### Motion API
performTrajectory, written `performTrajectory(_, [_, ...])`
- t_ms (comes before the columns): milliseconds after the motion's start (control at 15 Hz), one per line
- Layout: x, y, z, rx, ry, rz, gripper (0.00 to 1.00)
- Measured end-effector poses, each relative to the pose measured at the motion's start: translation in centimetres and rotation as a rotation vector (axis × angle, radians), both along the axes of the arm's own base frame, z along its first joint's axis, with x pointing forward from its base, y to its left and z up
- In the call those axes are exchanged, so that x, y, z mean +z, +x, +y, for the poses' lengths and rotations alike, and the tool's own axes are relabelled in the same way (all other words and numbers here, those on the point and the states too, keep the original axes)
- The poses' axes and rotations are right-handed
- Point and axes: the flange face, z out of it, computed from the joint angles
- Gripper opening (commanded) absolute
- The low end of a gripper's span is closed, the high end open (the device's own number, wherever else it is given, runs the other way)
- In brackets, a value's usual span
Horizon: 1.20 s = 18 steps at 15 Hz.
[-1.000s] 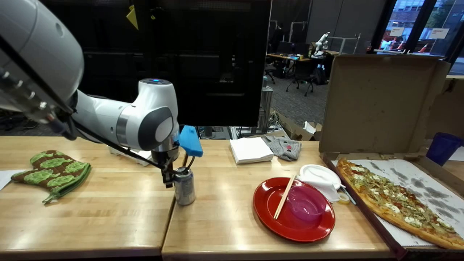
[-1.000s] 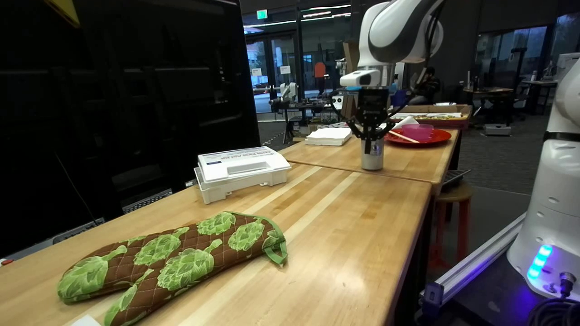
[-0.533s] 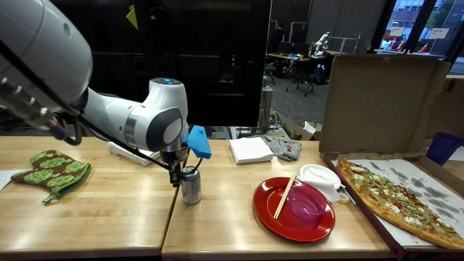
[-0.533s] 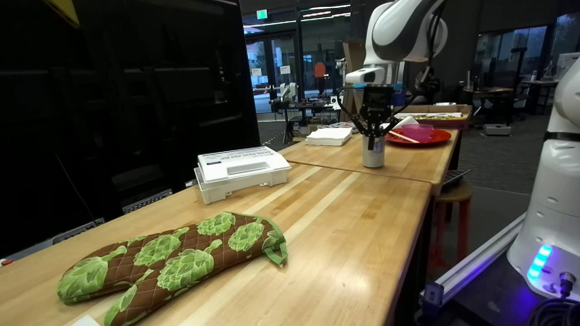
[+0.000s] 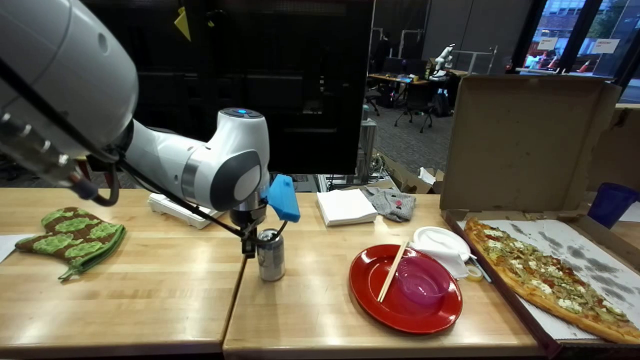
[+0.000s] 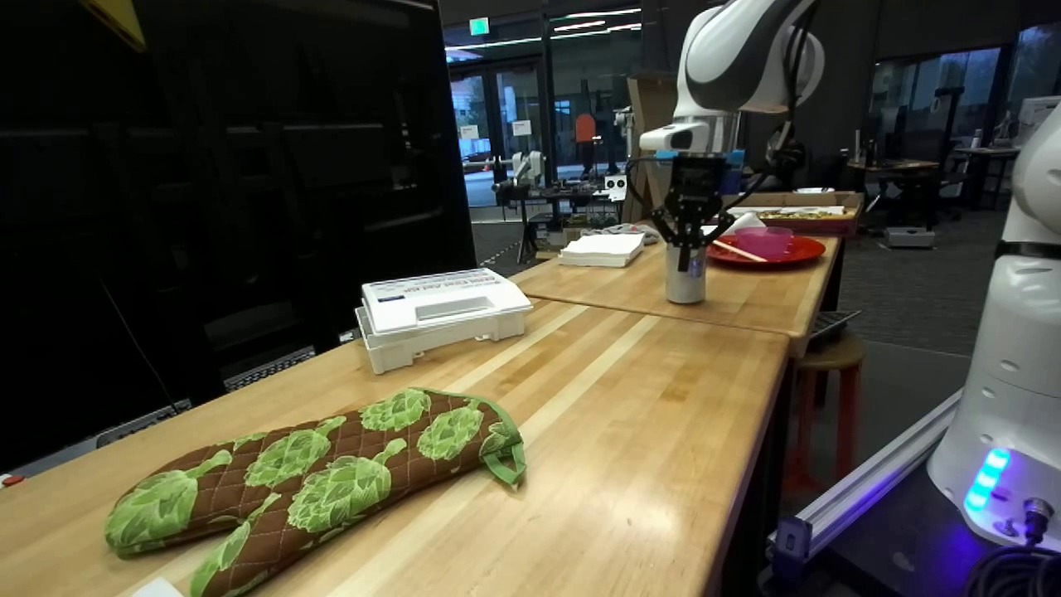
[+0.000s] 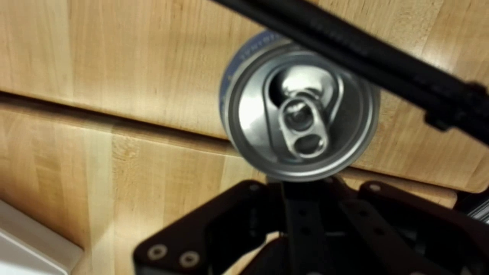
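Artichoke-print oven mitt (image 6: 331, 477), white plastic case (image 6: 414, 317), pizza (image 5: 545, 275) in open cardboard box (image 5: 530, 145).
Chopsticks (image 5: 393, 272), magenta bowl (image 5: 424, 282) on red plate (image 5: 366, 280); white napkin stack (image 5: 346, 206) beside gray knit cloth (image 5: 390, 199).

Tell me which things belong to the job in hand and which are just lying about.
In the job, I'd judge: can, upright; claw, shut, close by it.

Just lying about: mitt, case, plate, chopsticks, bowl, pizza, pizza box.

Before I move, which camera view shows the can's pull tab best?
The wrist view: it looks down onto the drink can, so the pull tab shows large and uncovered. Both exterior views show the can upright, from the side; the tab is too small there, or hidden behind the gripper, to make out.
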Motion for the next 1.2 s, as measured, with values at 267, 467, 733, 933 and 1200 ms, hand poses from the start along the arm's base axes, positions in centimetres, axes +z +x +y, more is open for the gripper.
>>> performTrajectory(267, [0.2,0.2,-0.7,-0.019,0.009,-0.009,0.00])
performTrajectory(467, [0.5,0.5,-1.3,-0.037,0.017,-0.016,0.00])
performTrajectory(733, [1.1,1.0,-2.5,-0.073,0.033,-0.027,0.00])
performTrajectory(933, [1.2,1.2,-3.4,-0.105,0.050,-0.030,0.00])
performTrajectory(1200, [1.2,1.1,-3.6,-0.117,0.062,-0.028,0.00])
